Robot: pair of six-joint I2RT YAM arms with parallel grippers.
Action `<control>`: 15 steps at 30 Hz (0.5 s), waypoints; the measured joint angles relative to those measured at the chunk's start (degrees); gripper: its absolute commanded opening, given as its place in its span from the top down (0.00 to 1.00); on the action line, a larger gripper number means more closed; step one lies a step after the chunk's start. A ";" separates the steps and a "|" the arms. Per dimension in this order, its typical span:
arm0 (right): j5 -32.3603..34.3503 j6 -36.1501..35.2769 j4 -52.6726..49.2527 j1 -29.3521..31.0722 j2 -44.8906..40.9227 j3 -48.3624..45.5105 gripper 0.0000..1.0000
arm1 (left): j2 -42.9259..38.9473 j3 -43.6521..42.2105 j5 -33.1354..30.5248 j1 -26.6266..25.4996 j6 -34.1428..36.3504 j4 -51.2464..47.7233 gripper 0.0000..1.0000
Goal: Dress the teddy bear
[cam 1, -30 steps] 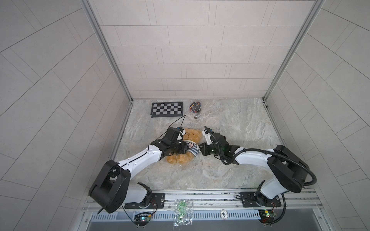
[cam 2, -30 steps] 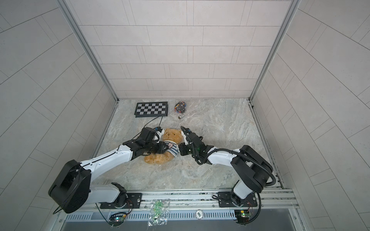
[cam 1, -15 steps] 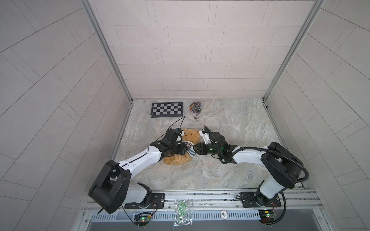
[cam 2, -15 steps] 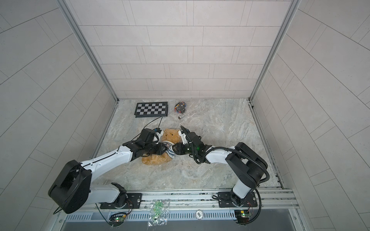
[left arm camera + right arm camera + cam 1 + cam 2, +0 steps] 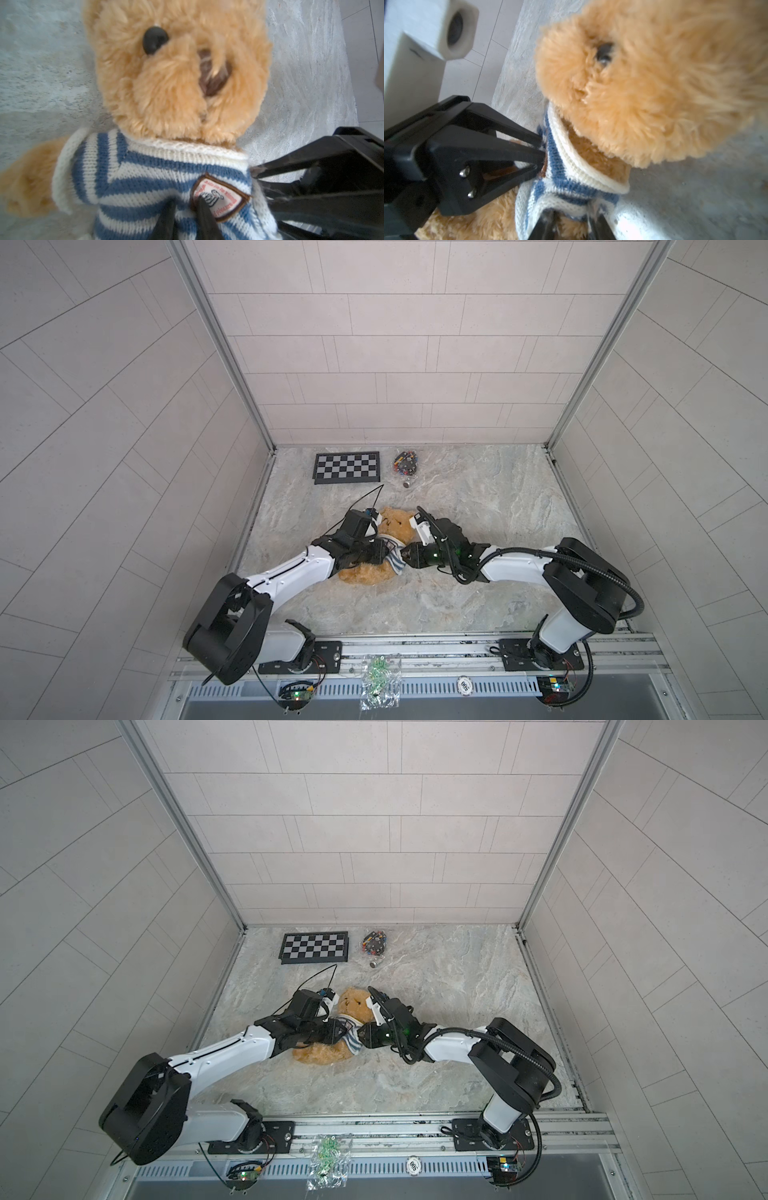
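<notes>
Bear: the teddy bear [image 5: 395, 524] lies face-up mid-bench [image 5: 478, 497], head toward the back wall, flanked by both arms.
Sweater: the striped sweater [image 5: 145, 176] is over the head with its collar at the neck and one paw through a cuff. The opposite side hangs loose.
Left claw [image 5: 186, 199]: narrow, pinching knit beside the chest patch [image 5: 218, 197] — likely anchoring the front.
Right claw [image 5: 572, 216]: narrow, tips at the loose side. Whether it grips cannot be told — it probably seeks the unfilled sleeve.
</notes>
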 measured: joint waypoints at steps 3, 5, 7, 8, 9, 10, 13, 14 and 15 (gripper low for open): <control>0.72 -0.61 -2.43 1.03 -0.96 0.00 0.82 | 0.00 -0.13 0.22 0.00 0.00 0.26 0.78; 0.81 -0.83 -3.39 1.33 -1.01 0.00 0.84 | 0.00 -0.26 0.28 0.00 -0.02 0.44 0.78; 0.85 -0.92 -4.26 1.44 -1.16 0.00 0.84 | 0.00 -0.33 0.42 0.00 0.00 0.52 0.78; 0.92 -0.92 -4.48 1.49 -1.27 0.00 0.84 | 0.00 -0.35 0.44 0.00 0.00 0.57 0.78; 0.98 -0.90 -4.68 1.55 -1.40 0.00 0.82 | 0.00 -0.35 0.44 0.00 0.00 0.61 0.78; 1.01 -0.85 -4.79 1.60 -1.49 0.00 0.77 | 0.00 -0.37 0.44 0.00 -0.02 0.63 0.78; 1.03 -0.55 -4.92 1.86 -1.51 -0.02 0.66 | -0.02 -0.44 0.50 0.00 0.00 0.72 0.78; 1.05 -0.11 -4.94 1.90 -1.51 -0.04 0.64 | -0.07 -0.55 0.50 0.00 -0.02 0.79 0.78; 1.16 0.26 -4.87 1.95 -1.51 -0.13 0.64 | -0.22 -0.70 0.50 0.00 -0.02 0.87 0.78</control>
